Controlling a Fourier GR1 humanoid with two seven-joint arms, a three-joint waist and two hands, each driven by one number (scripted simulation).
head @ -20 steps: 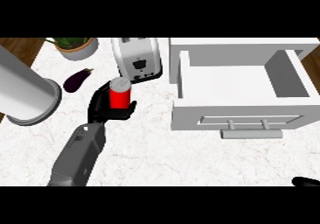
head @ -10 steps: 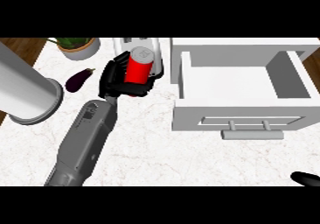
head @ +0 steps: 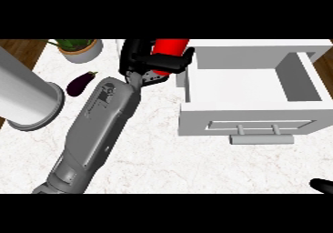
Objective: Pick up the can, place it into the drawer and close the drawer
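The white open drawer box (head: 310, 57) stands out over the right part of the white marble bench (head: 162, 159). Its pale floor and grey side walls show, and nothing else can be seen lying on that floor. Its front panel faces the bench's near edge and carries a grey bar handle (head: 262, 136). At the bench's far left corner a round pale grey pot (head: 85, 51) holds a green leafy plant (head: 70, 43).

The red cylindrical can (head: 170, 47) sits at the bench's far edge, just beside the drawer's left wall and outside it. It is plain bright red and leans over, its upper end cut off by the view's top. It seems to be raised off the bench, though the steep view leaves that unsure. The left hand (head: 137, 59) grips it, black fingers and thumb curled round its body, with the grey forearm running back to the near left edge.

A dark purple aubergine (head: 80, 83) lies near the pot, and a large grey cylinder with a flared base (head: 21, 95) stands at the left edge. Only a black tip of the right hand (head: 325, 185) shows at the near right corner; I cannot tell how its fingers stand.
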